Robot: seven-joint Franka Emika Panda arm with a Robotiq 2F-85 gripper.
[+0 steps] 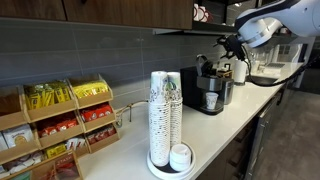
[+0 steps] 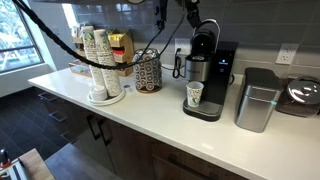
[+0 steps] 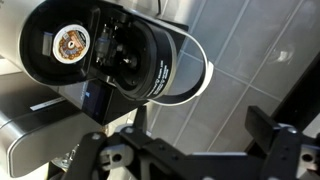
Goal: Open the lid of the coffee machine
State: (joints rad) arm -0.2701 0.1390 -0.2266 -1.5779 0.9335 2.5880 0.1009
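- Raised lid (image 2: 205, 38), tipped up on top of the coffee machine (image 2: 212, 75); round pod chamber (image 3: 71, 43) exposed in the wrist view.
- Machine on the white counter (image 2: 150, 118), paper cup (image 2: 194, 95) in its front bay.
- Above the lid, gripper (image 3: 190, 140) with fingers spread wide, holding nothing.
- Cup stacks (image 2: 97, 60) side by side on the counter.

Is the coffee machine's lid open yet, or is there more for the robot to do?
It looks finished. Done: the lid stands tipped up above the coffee machine, and the wrist view looks straight into the uncovered pod holder. In hand: the gripper is open beside the lid, holding nothing. Left: probably just backing away, though I cannot tell if the lid is raised all the way.
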